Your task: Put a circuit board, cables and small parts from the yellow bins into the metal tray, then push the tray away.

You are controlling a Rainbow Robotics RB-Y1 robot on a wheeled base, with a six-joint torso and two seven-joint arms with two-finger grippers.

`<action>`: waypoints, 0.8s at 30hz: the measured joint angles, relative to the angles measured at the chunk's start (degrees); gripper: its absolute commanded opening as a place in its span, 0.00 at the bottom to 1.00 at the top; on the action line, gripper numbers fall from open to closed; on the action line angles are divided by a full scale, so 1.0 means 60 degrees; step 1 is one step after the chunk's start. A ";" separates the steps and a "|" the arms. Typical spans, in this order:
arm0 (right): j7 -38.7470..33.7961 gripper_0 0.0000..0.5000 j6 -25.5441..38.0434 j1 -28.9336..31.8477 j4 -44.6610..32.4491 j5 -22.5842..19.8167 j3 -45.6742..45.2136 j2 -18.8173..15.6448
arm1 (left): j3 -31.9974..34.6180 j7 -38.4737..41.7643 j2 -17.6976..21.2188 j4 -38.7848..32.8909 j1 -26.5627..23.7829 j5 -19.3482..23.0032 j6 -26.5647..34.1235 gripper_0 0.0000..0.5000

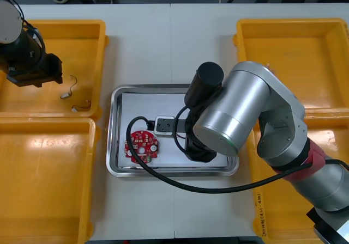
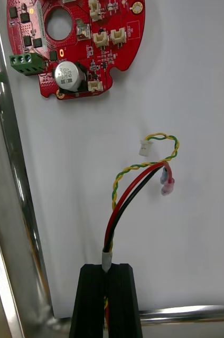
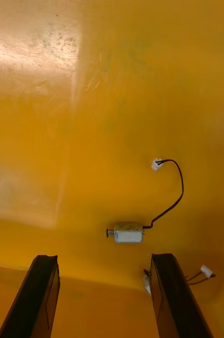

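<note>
Down in the tray, the right fingers [image 2: 91, 306] were clenched on the red and yellow cable [image 2: 143, 174], pressed together with its white-sleeved end nipped between their tips. Out past the tips the strands ran over the white floor of the metal tray [image 1: 112, 129]: a red and a black lead ending in two small terminals, one pink and one blue, and a yellow twist curling round to a white plug. Farther beyond lay the round red circuit board [image 2: 75, 42], flat on the tray floor and apart from the cable. Seen from the front, the board sat at the tray's 8 o'clock, and the right arm [image 1: 245, 108] reached in from 4 o'clock, covering the tray's 3 o'clock side. The tray stood at the middle of the counter [image 1: 147, 42], between the yellow bins [image 1: 283, 22].

The left fingers [image 3: 40, 296] were released, standing wide apart above the floor of the far left bin [image 1: 82, 24], at 10 o'clock from the tray. Between and just beyond them lay a small metal part [image 3: 128, 232], with a thin black lead running to a white plug. A second part [image 3: 147, 282] peeked out beside one finger.
</note>
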 measured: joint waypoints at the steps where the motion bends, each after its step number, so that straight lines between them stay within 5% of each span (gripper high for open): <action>1: 0.0063 0.00 -0.0012 -0.0008 0.0063 0.0044 0.0019 0.0027 | -0.0064 0.0000 -0.0012 0.0064 0.0000 -0.0006 -0.0065 1.00; 24: 0.0830 0.00 -0.0851 -0.0173 0.0779 0.0257 0.1154 -0.0132 | -0.0385 0.0000 -0.0918 0.1381 -0.0003 -0.0382 -0.1064 1.00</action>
